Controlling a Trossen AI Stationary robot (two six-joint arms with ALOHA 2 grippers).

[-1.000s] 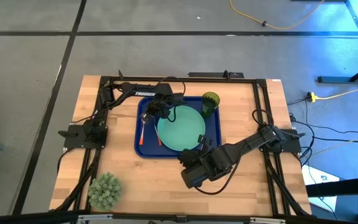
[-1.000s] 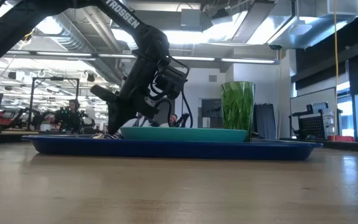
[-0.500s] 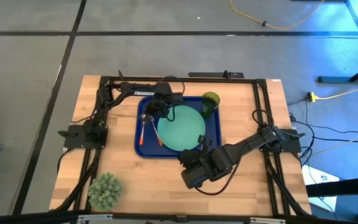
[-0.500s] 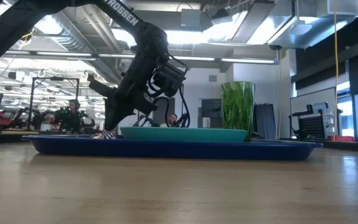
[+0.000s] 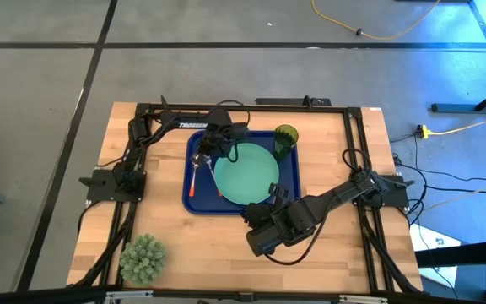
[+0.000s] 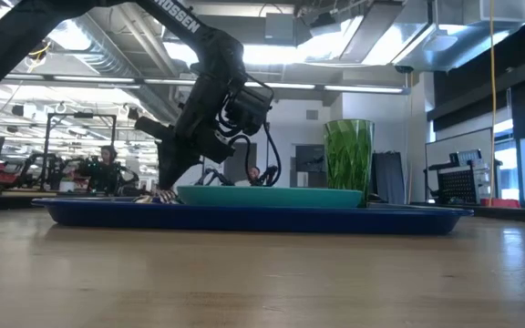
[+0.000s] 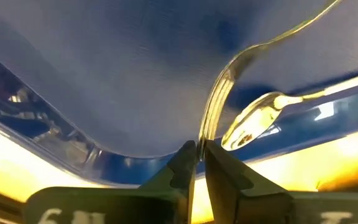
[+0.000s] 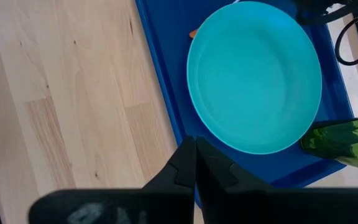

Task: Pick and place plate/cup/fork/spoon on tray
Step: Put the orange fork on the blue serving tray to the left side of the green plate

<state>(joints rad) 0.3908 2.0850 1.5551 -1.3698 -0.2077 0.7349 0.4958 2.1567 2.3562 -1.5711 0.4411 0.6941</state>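
Observation:
The dark blue tray (image 5: 201,203) lies mid-table and holds the mint-green plate (image 5: 245,173). The olive-green cup (image 5: 286,138) stands upright at its far right corner. The spoon (image 5: 191,182) lies along the tray's left rim, and the fork (image 5: 216,189) lies slanting beside the plate. My left gripper (image 5: 200,158) is down at the tray's far left part, shut on the fork's head (image 7: 215,106), next to the spoon's bowl (image 7: 247,122). My right gripper (image 8: 195,149) is shut and empty, above the tray's near right corner. My left gripper pinches the tip of the fork's tined head (image 7: 204,134) between its two fingers. The fingers slant down from above and lie along the fork. The fork's stem runs away from the fingers over the tray floor; I cannot tell whether the head is lifted off it.
A spiky grey-green ball-shaped plant (image 5: 142,258) sits at the table's near left corner. Bare wood shows left, right and near of the tray. The black arm frames run along the table's left, right and far edges.
My left arm's wrist has drifted slightly toward the table's left and a little up, with its fingertips staying low at the tray's far left part. The plate, cup, spoon and my right arm have kept still.

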